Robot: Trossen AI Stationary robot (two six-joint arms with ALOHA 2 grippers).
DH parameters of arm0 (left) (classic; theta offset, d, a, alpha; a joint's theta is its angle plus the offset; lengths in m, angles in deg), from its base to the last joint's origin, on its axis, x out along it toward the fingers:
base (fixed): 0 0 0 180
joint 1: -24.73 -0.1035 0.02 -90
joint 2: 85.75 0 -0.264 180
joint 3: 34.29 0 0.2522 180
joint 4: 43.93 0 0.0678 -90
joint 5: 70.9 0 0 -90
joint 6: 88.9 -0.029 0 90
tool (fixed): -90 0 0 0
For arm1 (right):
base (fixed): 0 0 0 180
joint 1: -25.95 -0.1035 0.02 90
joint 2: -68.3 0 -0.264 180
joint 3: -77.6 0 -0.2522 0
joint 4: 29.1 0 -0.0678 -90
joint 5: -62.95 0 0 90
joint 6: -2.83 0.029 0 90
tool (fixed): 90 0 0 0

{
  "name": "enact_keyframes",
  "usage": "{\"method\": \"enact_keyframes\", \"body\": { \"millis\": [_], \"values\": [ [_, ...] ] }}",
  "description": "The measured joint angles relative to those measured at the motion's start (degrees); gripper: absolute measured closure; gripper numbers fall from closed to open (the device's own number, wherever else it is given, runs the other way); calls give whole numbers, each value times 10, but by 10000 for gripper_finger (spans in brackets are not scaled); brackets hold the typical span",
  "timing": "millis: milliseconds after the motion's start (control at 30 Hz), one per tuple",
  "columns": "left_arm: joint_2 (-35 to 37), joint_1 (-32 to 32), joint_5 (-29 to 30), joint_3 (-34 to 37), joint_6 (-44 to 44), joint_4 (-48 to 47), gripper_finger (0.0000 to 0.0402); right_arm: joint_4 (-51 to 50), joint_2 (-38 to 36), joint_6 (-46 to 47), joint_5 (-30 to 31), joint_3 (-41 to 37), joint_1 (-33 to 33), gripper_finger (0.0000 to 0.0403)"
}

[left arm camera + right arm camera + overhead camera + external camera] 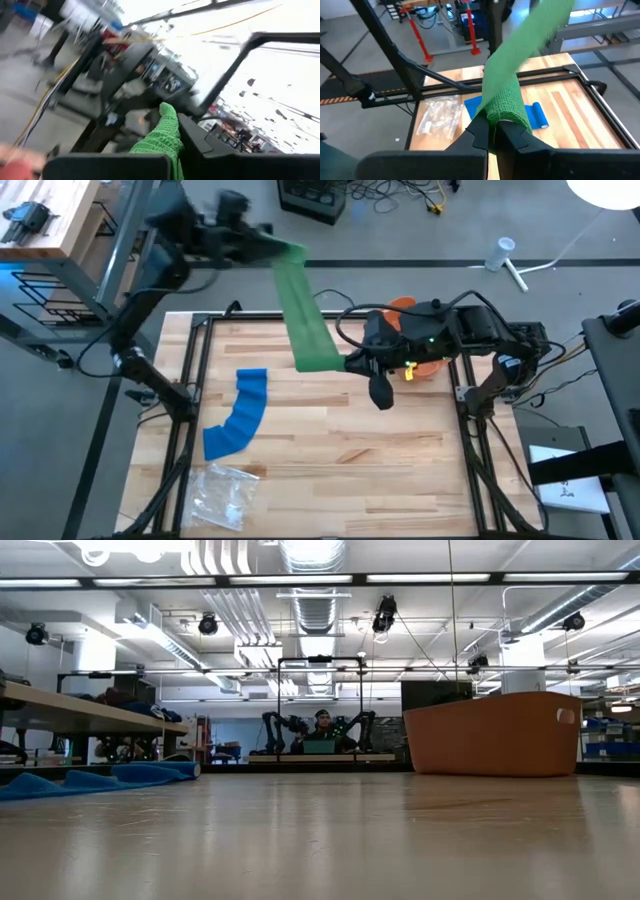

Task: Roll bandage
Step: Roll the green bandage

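Overhead, we saw the green bandage (303, 320) as a long flat strip of crinkled, woven-looking fabric, pulled out in the air above the far part of the wooden surface (340, 450). One end was pinched in the left claw (272, 240), raised beyond the far edge of the surface, and the other end was pinched in the right claw (352, 364), which hung over the surface's middle; both claws were closed on the fabric. From the right wrist we noted the strip draped over that claw's fingers (512, 135), its weave bunched there, and from the left wrist a tuft of the same green mesh stood up between that claw's dark fingers (197, 140). We counted one green bandage and one blue bandage (238, 415), the blue one lying unrolled in a wavy curve on the left half of the surface. We also counted one clear plastic bag (222, 492) near the front left corner and one orange bin (492, 733) at the far right of the surface, partly under the right arm. We could read no labels or writing on any of these things.
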Motion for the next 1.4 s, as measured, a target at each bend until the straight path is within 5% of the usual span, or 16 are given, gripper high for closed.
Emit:
{"method": "enact_keyframes", "body": {
  "millis": [333,667,1200,1400],
  "values": [
    [8,2,16,-82,10,-16,401,5,16,-42,-14,-5,11,401],
    [-30,-24,37,-16,-63,-125,401,100,32,-48,-82,-6,-4,401],
    [-23,-21,0,136,-121,-201,401,238,17,-108,-53,8,-27,401],
    [-4,4,-12,173,-135,-202,393,248,-8,-152,37,8,-27,401]
  ]
}}
